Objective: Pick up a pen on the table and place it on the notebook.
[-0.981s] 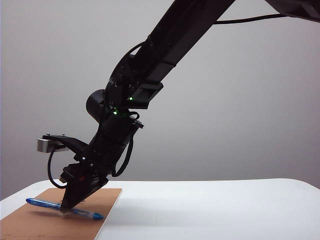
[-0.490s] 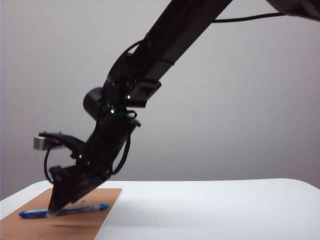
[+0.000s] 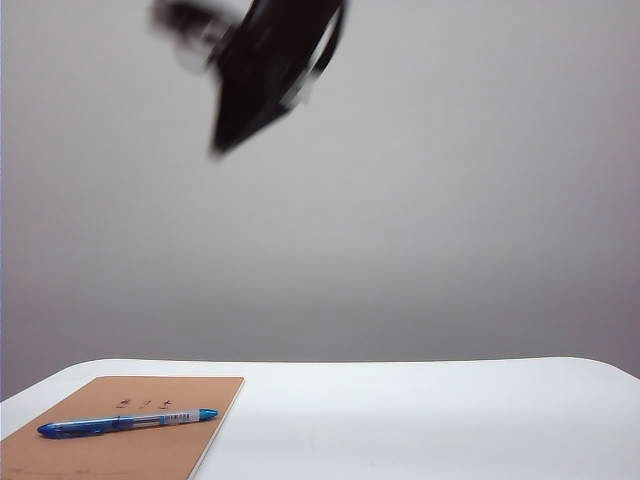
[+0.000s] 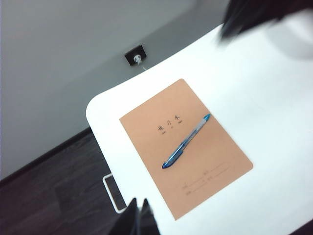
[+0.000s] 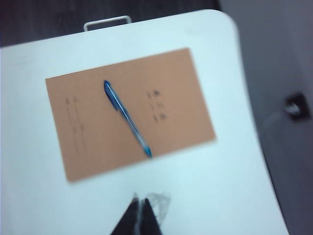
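The blue pen [image 3: 128, 422] lies flat on the tan notebook [image 3: 120, 450] at the left front of the white table [image 3: 420, 420]. Nothing touches it. Both wrist views also show the pen [image 4: 186, 141] [image 5: 127, 118] resting across the notebook [image 4: 146, 132] [image 5: 171, 88]. My right gripper [image 3: 215, 150] hangs blurred high above the table, shut and empty; its closed tips [image 5: 139, 199] show in the right wrist view. My left gripper [image 4: 138, 202] is shut with nothing in it, well above the table near the notebook's corner.
The table's rounded corner [image 4: 93, 105] lies close to the notebook, with dark floor [image 4: 49, 196] beyond it. A wall socket [image 4: 135, 55] sits on the grey wall. A white bracket [image 5: 107, 21] juts out past the table edge.
The right gripper has let go of the pen, which now lies on the notebook, and has risen fast from the notebook to the top of the exterior view.
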Robot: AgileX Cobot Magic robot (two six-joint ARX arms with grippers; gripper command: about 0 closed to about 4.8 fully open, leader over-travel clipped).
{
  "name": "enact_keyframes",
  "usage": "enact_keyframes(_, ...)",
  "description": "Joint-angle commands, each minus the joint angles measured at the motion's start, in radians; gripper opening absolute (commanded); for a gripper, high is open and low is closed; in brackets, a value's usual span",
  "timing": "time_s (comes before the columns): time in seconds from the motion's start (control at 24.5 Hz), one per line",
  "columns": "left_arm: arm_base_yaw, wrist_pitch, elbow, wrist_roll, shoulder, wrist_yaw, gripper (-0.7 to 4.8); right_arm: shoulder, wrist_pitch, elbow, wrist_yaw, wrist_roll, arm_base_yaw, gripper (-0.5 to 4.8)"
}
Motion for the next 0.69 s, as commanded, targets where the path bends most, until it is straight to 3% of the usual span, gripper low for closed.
enact_keyframes(0.04, 0.011, 0.094, -0.039, -0.008, -0.072, 0.005, -0.06, -0.186, -0.025, 0.004, -0.051, 0.132, -0.098, -0.05)
enact_keyframes(0.16, 0.076, 0.204, -0.119, -0.053, -0.193, 0.005, -0.06, -0.404, 0.051, -0.001, -0.035, 0.202, -0.215, -0.05)
enact_keyframes(0.33, 0.181, 0.347, -0.263, -0.097, -0.342, 0.001, -0.06, -0.622, 0.031, -0.011, 0.152, 0.207, -0.284, -0.05)
enact_keyframes(0.41, 0.222, 0.388, -0.325, -0.134, -0.411, 0.002, -0.06, -0.742, 0.067, -0.083, 0.162, 0.208, -0.31, -0.05)
enact_keyframes(0.53, 0.255, 0.414, -0.394, -0.187, -0.487, 0.002, -0.06, -0.956, 0.224, -0.301, 0.22, 0.217, -0.324, -0.05)
enact_keyframes(0.69, 0.254, 0.522, -0.505, -0.272, -0.576, 0.004, -0.06, -1.258, 0.496, -0.737, 0.296, 0.297, -0.324, -0.05)
